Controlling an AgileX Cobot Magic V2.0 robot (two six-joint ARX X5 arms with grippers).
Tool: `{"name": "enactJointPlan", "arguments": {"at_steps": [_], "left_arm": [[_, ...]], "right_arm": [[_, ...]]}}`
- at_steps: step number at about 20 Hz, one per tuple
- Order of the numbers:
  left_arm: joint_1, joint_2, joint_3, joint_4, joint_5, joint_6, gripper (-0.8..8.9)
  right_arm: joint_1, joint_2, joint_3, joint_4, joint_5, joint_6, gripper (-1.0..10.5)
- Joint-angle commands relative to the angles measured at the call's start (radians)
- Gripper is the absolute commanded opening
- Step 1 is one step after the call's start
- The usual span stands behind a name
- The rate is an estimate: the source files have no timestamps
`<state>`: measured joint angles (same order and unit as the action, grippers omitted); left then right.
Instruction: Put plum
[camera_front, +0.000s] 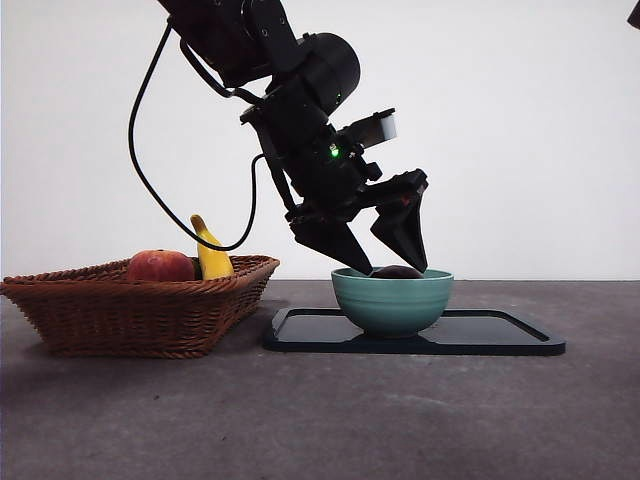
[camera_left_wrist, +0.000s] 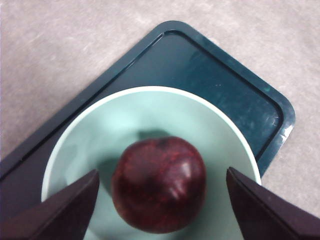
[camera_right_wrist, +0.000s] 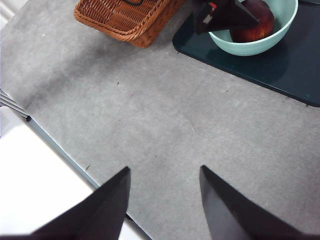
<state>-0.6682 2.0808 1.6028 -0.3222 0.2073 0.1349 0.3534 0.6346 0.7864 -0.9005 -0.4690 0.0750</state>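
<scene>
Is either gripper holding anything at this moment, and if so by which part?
Nothing is held. The left gripper is open around the plum, which rests in the bowl, apart from both jaws. The right gripper is open above the table.

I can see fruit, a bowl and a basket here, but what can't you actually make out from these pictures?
- Front view: most of the plum, hidden by the bowl wall.
- Front view: the basket wall hides the lower parts of the apple and banana.
- Left wrist view: the tray is partly covered by the bowl and cut off at the edge.
- Right wrist view: the basket is cropped, its fruit unseen.
</scene>
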Motion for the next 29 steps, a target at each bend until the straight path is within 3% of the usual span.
{"name": "enactJointPlan", "arguments": {"at_steps": [1, 11, 15, 21, 29], "left_arm": [[-0.013, 0.032, 0.029, 0.012, -0.002, 0.04, 4.06], [-0.024, 0.066, 0.029, 0.013, -0.002, 0.052, 4.04], [-0.026, 0.066, 0.029, 0.008, -0.003, 0.056, 2.71], [-0.026, 0.06, 0.03, 0.006, -0.003, 0.055, 2.4], [-0.018, -0.113, 0.031, -0.004, -0.003, 0.038, 2.4]], "right_arm": [[0.005, 0.004, 0.003, 0.009, -0.003, -0.007, 2.2], [0.005, 0.004, 0.003, 0.01, -0.002, -0.008, 2.2], [0.005, 0.004, 0.003, 0.01, -0.002, -0.008, 2.2], [0.005, 0.004, 0.003, 0.01, -0.002, -0.008, 2.2], [0.005, 0.004, 0.003, 0.01, -0.002, -0.009, 2.2]]}}
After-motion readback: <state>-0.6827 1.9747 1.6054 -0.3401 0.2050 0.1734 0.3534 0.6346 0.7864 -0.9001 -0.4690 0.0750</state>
